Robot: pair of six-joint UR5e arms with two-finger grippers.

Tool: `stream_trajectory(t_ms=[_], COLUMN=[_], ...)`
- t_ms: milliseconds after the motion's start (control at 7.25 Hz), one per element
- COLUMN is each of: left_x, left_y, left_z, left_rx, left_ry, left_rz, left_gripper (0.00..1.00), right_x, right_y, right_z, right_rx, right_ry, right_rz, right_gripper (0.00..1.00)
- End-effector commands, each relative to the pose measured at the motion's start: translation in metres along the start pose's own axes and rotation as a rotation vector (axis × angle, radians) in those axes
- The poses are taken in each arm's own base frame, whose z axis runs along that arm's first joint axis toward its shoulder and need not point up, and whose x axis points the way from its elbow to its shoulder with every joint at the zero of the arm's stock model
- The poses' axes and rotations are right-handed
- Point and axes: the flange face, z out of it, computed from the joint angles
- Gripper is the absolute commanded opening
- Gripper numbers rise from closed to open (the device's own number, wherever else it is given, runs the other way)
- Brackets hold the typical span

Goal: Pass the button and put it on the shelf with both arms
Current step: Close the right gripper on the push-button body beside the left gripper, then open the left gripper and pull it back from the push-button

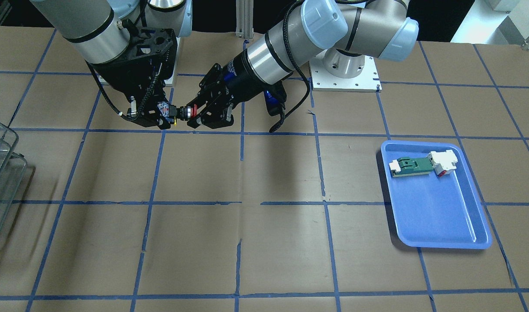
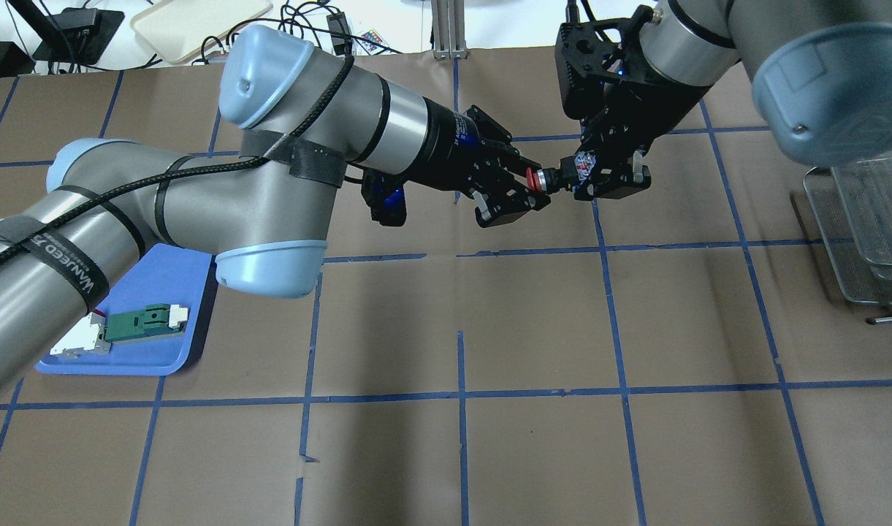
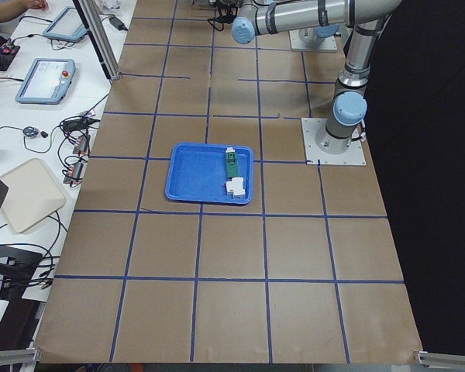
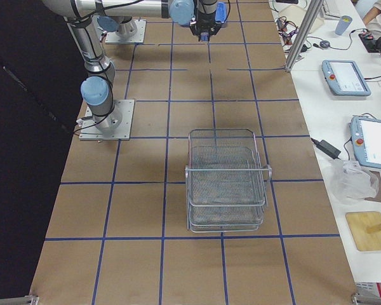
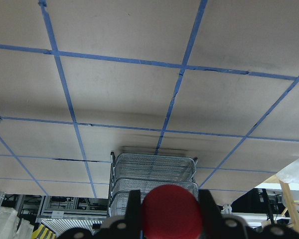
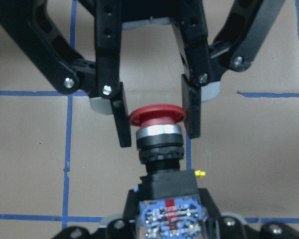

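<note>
Overhead exterior: left gripper [image 2: 533, 188] and right gripper [image 2: 588, 179] face tip-to-tip above the counter [image 2: 489, 314], both pinching the red-capped push button [image 2: 546, 178].

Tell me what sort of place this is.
Probably a robotics lab or test cell: the right arm is bolted by a base plate to a table gridded with blue tape, and teach pendants lie on the side bench.
</note>
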Motion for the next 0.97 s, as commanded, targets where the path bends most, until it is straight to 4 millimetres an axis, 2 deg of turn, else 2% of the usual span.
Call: stream_trajectory(t_ms=[0,138,276,414,552,690,828], left_x=[-0.002,-0.002,0.0,0.0,0.0,0.001,0.007], left_y=[0.002,0.005,0.006,0.008,0.008,0.011,0.004], left_z=[-0.003,-0.005,-0.008,-0.01,-0.01,-0.013,-0.016], left_rx=[-0.002,-0.004,-0.006,-0.01,-0.01,-0.012,-0.009], left_ry=[0.006,0.008,0.016,0.018,0.018,0.023,0.031], left_rz=[0.005,-0.016,-0.054,-0.069,-0.069,-0.065,-0.063], left_gripper=[0.0,0.19,0.84,0.94,1.0,1.0,0.99], right_x=[0.0,0.0,0.0,0.0,0.0,0.0,0.003], right_y=[0.0,0.0,-0.001,-0.001,-0.001,0.0,0.006], right_z=[-0.001,-0.001,-0.001,-0.001,-0.001,-0.001,0.002], right_rx=[0.001,0.003,0.003,0.003,0.003,0.001,-0.004], right_ry=[0.002,0.002,0.003,0.003,0.003,0.0,-0.006], right_rz=[-0.007,-0.008,-0.009,-0.009,-0.009,-0.009,-0.015], right_gripper=[0.0,0.0,0.0,0.0,0.0,0.0,0.0])
